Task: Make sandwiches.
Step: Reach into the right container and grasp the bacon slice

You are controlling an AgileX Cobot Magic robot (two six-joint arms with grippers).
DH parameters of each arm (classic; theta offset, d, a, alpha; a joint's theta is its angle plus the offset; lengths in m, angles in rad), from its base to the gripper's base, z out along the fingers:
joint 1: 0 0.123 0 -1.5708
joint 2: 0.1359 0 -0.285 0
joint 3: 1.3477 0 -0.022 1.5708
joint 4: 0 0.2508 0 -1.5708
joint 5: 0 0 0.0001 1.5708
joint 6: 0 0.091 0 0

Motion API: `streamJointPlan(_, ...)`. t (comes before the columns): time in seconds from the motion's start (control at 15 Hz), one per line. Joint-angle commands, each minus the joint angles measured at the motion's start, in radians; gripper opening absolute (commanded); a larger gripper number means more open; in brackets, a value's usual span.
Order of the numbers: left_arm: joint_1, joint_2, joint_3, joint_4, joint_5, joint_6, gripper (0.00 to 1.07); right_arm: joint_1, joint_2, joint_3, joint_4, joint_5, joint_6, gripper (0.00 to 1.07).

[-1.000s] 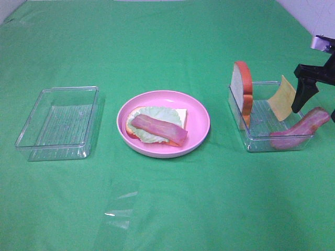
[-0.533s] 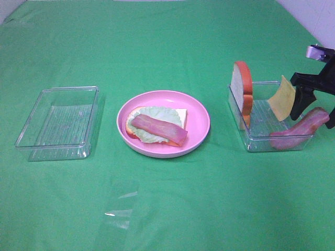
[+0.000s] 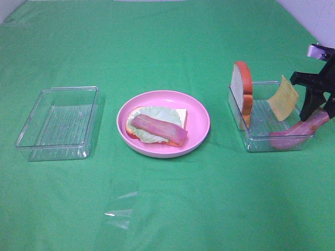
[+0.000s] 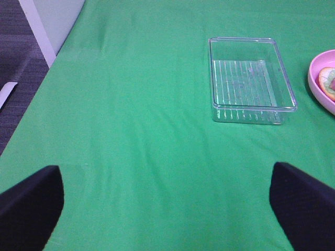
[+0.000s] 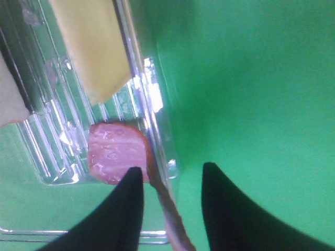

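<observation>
R gripper (image 3: pixel 317 116) sits at the far right edge of the high view, jaws partway apart and straddling the upper end of a bacon strip (image 3: pixel 293 133). One finger (image 5: pixel 125 209) touches the strip. The other seems to stand off it, so can't tell if it's actually pinched. The strip drapes over the right rim of the right tray (image 3: pixel 261 142), lower end inside, upper end outside.

In the same tray, right of centre, a bread slice (image 3: pixel 242 89) stands on edge at the left wall and a cheese square (image 3: pixel 283 98) leans tilted at the back.

Centre frame is the pink plate (image 3: pixel 201 117) w/ a flat bread slice (image 3: pixel 181 113), then a lettuce leaf (image 3: pixel 162 114) and a second bacon strip (image 3: pixel 158 129) on top.

At left is the left tray (image 3: pixel 70 89), nothing in it.

L gripper (image 4: pixel 167 209) has jaws wide apart over the green cloth (image 3: pixel 167 52), holding nothing.
</observation>
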Motion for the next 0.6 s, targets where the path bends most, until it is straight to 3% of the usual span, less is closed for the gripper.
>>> streamJointPlan(0.07,0.003,-0.014,0.002,0.000,-0.005,0.002,1.00,-0.001,0.002,-0.001,-0.025,-0.004,0.032,0.17)
streamJointPlan(0.27,0.003,-0.014,0.002,0.000,-0.005,0.002,1.00,-0.001,0.002,-0.001,-0.018,0.008,0.035,0.03)
streamJointPlan(0.6,0.003,-0.014,0.002,0.000,-0.005,0.002,1.00,-0.001,-0.038,-0.001,0.018,0.020,0.035,0.00)
